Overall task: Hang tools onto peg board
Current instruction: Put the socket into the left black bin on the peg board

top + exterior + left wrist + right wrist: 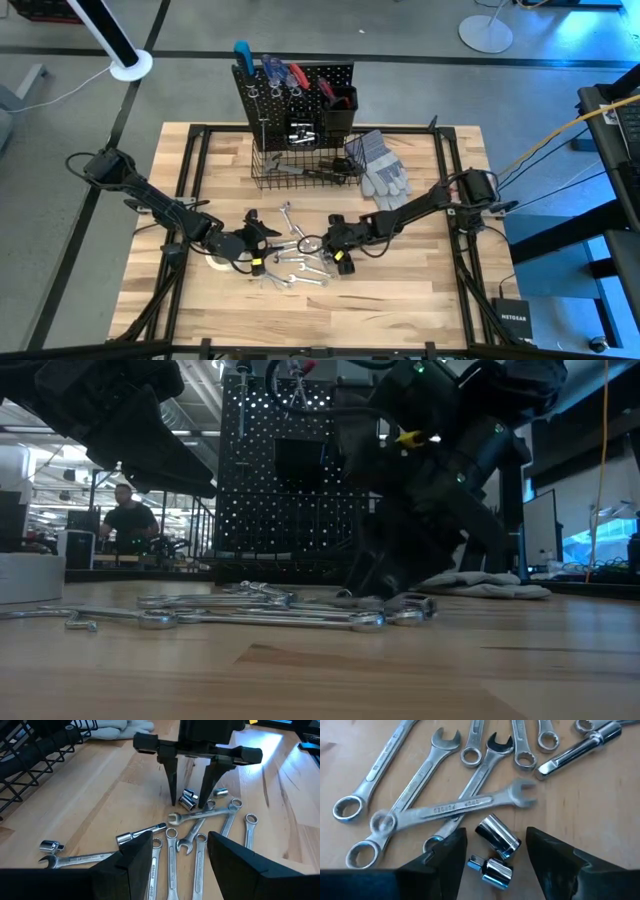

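Several silver wrenches lie in a loose heap on the wooden table, flat and partly crossing one another. Two short chrome sockets lie on their sides beside them. My right gripper is open and points down at a slant, with one finger on each side of the sockets, its tips close to the table. My left gripper is open just left of the heap, above the table, with nothing between its fingers. The black peg board stands upright at the far edge and holds a few tools.
A black wire basket with tools in it stands at the board's foot. Grey work gloves lie to its right. A white roll sits under my left arm. A person is in the room beyond the table.
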Motion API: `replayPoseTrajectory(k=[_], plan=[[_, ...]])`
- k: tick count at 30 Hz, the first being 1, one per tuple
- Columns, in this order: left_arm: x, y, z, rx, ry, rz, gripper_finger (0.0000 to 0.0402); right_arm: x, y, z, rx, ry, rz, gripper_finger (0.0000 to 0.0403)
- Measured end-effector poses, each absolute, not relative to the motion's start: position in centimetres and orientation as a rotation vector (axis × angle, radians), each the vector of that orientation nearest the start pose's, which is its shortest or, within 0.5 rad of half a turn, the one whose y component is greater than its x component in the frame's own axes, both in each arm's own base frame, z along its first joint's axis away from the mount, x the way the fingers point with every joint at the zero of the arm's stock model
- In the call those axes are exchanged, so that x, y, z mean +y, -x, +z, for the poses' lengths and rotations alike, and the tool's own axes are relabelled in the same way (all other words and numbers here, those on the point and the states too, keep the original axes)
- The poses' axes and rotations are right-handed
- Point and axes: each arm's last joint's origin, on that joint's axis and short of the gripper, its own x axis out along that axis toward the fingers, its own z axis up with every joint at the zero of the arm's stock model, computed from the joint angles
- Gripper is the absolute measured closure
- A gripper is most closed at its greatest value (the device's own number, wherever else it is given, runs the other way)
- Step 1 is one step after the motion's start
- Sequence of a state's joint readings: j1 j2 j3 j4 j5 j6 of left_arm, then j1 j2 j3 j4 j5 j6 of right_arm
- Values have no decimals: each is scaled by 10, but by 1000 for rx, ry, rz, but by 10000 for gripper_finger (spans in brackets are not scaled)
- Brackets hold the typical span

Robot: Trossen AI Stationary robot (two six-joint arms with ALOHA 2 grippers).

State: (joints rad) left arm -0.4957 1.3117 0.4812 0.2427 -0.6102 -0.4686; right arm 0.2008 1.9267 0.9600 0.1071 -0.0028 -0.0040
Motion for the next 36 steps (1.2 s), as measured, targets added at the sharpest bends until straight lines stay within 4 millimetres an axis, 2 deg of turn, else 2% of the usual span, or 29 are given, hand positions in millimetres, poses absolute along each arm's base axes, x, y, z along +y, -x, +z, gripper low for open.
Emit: replayPoseTrajectory(k=[6,15,22,36], plan=[[-99,-217,168,460,149,224,219,70,-358,108,856,85,174,196],[-99,-217,168,459,150,224,219,68,-358,107,856,86,161,282],[-99,-217,168,459,150,224,219,67,-356,113,860,94,152,322],[-99,-217,168,460,150,224,219,63,-351,152,758,136,39,324]])
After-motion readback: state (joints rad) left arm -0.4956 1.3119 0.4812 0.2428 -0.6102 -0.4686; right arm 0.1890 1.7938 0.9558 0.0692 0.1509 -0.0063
